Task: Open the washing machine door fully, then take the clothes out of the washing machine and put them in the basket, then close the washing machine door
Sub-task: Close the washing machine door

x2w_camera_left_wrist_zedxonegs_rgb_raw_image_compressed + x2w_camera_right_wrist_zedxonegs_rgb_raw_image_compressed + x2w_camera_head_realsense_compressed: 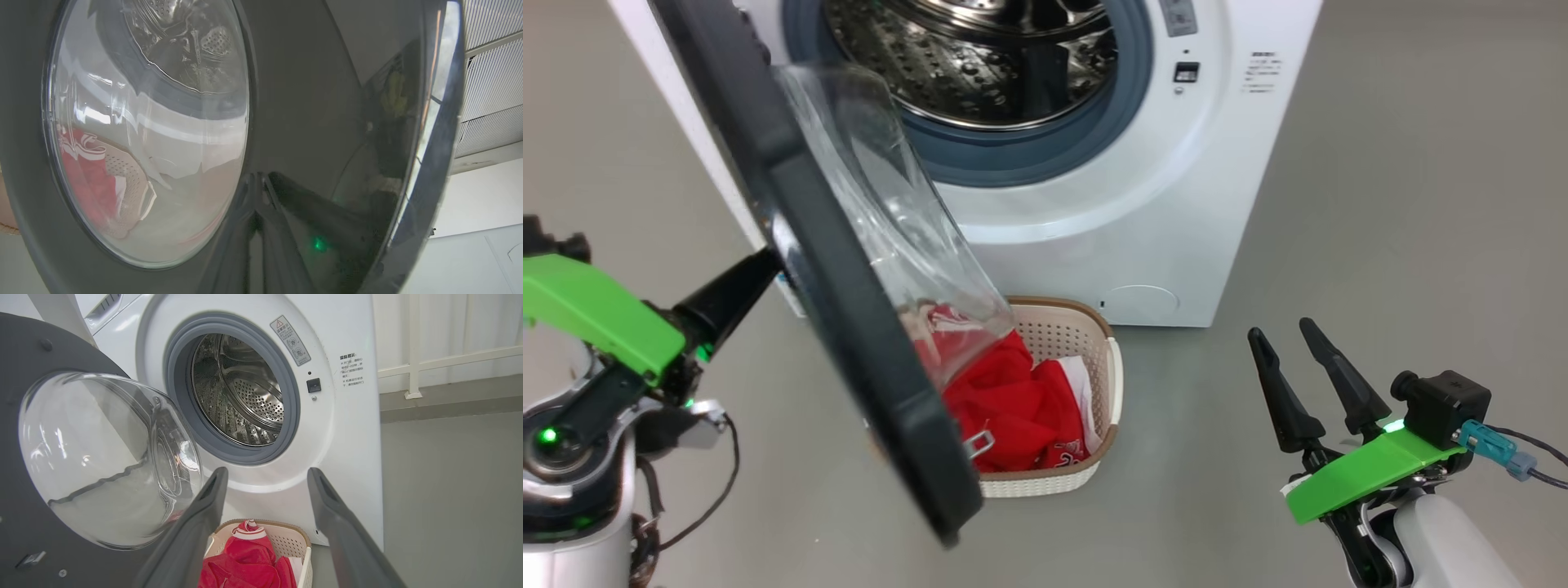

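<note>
Black door (849, 310) stands closest to the head camera, swung partway out from the machine (1143, 229) and seen nearly edge-on, with its clear glass bowl (890, 212) bulging toward the opening. On the door's outer side, the left claw (764, 265) is pinched shut with nothing between its fingers. Its tips are at the glossy outer face near the rim and appear to touch it. In the left wrist view the dark fingers meet their own reflection on that face.

At the lower right of the head view, the right claw (1281, 329) hangs well apart from the door and machine. Its fingers are spread wide and hold nothing.

Red clothes (1013, 400) with white trim lie heaped in the basket (1094, 322). It sits on the grey floor (1380, 204) just in front of the machine, partly hidden behind the door and bowl.

Behind the grey-blue seal (1029, 155), the steel drum (980, 57) is in plain sight.
</note>
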